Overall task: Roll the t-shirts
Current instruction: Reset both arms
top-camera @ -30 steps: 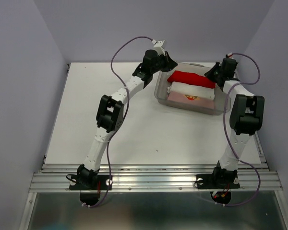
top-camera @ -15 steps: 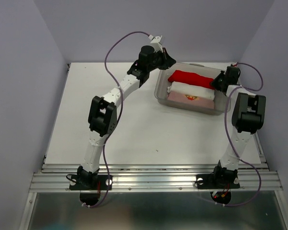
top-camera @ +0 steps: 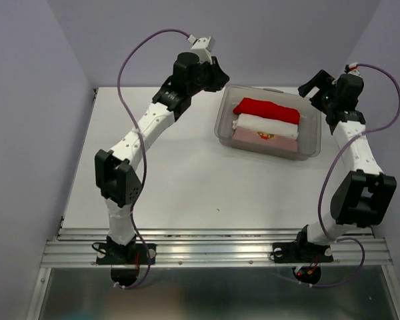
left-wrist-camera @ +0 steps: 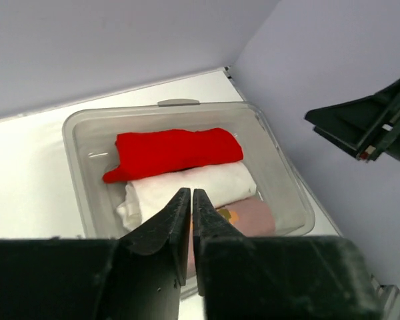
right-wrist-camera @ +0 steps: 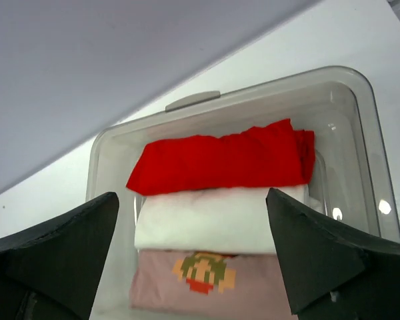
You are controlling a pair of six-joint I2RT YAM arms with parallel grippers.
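Note:
Three rolled t-shirts lie side by side in a clear plastic tub [top-camera: 311, 144] at the back right of the table. The red t-shirt [top-camera: 267, 110] is farthest back, the white t-shirt [top-camera: 267, 125] is in the middle, and the pale pink t-shirt [top-camera: 263, 137] with a small pixel print is nearest. My left gripper [top-camera: 221, 80] hovers off the tub's back left corner. In the left wrist view its jaws [left-wrist-camera: 191, 193] stand all but together, with nothing between them. My right gripper [top-camera: 313, 88] hangs above the tub's back right corner. It is wide open [right-wrist-camera: 192, 195] and holds nothing.
Lilac walls close in the table [top-camera: 173, 180] at the back and on both sides. The tub's rim [right-wrist-camera: 193, 100] lies close to the back wall and right wall. An aluminium rail [top-camera: 213, 250] carries both arm bases at the near edge. Purple cables loop off each wrist.
Both grippers have drawn up and away from the two ends of the red t-shirt. The left arm swung to the left, the right arm rose and swung to the right, and the right gripper opened wide.

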